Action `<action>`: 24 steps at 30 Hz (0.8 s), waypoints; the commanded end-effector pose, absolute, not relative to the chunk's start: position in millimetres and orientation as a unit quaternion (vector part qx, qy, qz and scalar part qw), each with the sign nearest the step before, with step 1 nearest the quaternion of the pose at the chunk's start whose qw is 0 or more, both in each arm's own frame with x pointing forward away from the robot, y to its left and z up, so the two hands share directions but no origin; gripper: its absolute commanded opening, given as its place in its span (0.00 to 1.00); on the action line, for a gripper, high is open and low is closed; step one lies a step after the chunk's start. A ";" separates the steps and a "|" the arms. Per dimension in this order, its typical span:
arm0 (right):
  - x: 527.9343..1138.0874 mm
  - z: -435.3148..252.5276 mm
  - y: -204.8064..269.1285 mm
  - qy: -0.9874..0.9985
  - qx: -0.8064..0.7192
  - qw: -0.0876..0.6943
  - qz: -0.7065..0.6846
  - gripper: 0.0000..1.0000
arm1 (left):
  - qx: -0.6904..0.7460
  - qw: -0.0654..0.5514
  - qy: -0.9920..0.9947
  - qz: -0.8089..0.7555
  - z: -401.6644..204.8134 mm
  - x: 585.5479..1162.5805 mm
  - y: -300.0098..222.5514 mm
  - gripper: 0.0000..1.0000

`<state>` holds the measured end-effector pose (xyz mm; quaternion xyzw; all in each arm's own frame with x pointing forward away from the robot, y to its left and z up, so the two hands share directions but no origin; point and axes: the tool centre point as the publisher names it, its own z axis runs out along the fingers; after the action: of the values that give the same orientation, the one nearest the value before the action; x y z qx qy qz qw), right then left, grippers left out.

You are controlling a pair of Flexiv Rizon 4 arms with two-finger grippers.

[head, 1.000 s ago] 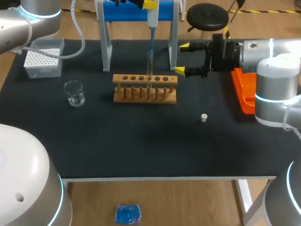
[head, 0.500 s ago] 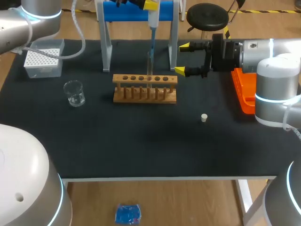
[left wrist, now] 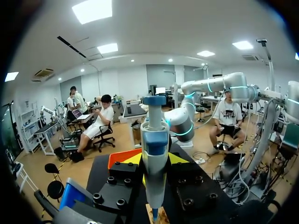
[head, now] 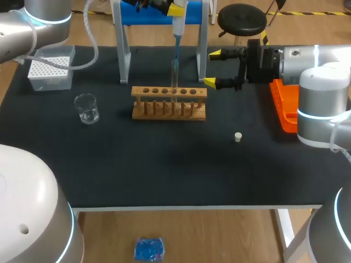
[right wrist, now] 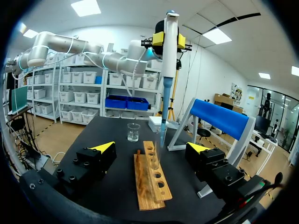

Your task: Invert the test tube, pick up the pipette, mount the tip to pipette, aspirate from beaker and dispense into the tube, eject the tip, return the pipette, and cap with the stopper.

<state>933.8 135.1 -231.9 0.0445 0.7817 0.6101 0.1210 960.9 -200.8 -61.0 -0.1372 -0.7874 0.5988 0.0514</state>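
My left gripper (head: pixel 171 6) is shut on the white and blue pipette (head: pixel 178 24) at the back of the table. The pipette hangs upright, and its blue tip (head: pixel 176 57) points down into the clear test tube (head: pixel 174 74) standing in the wooden rack (head: pixel 169 102). In the left wrist view the pipette (left wrist: pixel 154 149) sits between the black fingers, above the rack (left wrist: pixel 161 216). My right gripper (head: pixel 212 68) stands open just right of the rack, holding nothing. From its wrist view the pipette (right wrist: pixel 169 42), tube (right wrist: pixel 154 161) and rack (right wrist: pixel 153 182) lie ahead of the open gripper (right wrist: pixel 152 148). The glass beaker (head: pixel 86 108) stands left of the rack. A small white stopper (head: pixel 238 137) lies to the front right.
A tip box (head: pixel 50 67) sits at the back left corner. The pipette stand (head: pixel 125 55), with grey legs and a blue top, straddles the space behind the rack. An orange holder (head: pixel 284 107) lies at the right edge under my right arm.
My left gripper has shifted very slightly with the pipette over the tube. The right arm has kept still.
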 end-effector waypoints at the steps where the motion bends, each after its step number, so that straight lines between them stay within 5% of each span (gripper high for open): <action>1: 933.4 -232.2 135.5 0.782 0.045 0.122 0.610 1.00 | -0.136 0.046 -0.786 0.601 -63.9 958.4 -199.7 0.00; 24: 933.4 -232.2 135.5 0.782 0.045 0.122 0.610 1.00 | -0.138 0.040 -0.786 0.602 -72.8 957.8 -196.6 0.00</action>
<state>933.8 135.1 -231.9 0.0445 0.7817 0.6102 0.1210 958.5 -196.7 -72.1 -0.1375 -0.7863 0.6009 0.0409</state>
